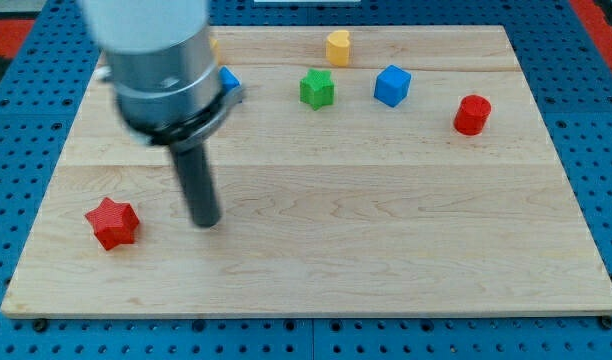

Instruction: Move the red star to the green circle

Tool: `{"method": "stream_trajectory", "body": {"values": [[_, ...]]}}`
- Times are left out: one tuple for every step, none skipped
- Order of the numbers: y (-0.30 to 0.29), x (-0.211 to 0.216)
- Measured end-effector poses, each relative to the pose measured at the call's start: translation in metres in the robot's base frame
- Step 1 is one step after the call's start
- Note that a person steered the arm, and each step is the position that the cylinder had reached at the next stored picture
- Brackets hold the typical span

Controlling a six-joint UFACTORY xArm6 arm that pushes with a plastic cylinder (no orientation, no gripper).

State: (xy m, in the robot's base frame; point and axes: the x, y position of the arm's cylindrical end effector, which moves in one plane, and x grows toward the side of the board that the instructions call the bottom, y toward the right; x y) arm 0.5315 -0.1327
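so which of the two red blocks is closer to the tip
The red star near the view's bottom left, just left of my tip. The other red block, a rounder shape, sits far off at the view's upper right.

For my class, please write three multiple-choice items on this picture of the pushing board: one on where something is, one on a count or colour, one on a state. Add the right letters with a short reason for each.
1. Where does the red star lie on the wooden board?
A. near the view's top right
B. near the view's bottom left
C. in the middle

2. How many red blocks show?
A. one
B. two
C. three

3. How does my tip stand to the red star?
A. resting on top of it
B. pressed against it
C. apart from it, to its right in the view

Key: 1 B, the star sits by the board's lower left corner. 2 B, there is the star and a red cylinder-like block at the view's right. 3 C, bare wood shows between the tip and the star.
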Motion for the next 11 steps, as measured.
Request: {"method": "stream_trajectory", "body": {"values": [[-0.059,0.03],[-0.101,0.015],[-0.093,-0.024],[-0.098,-0.021],[-0.093,0.009],[-0.065,0.0],[-0.079,-0.027],[-0.084,-0.068],[-0.093,-0.105],[-0.117,-0.13],[-0.135,-0.145]]}}
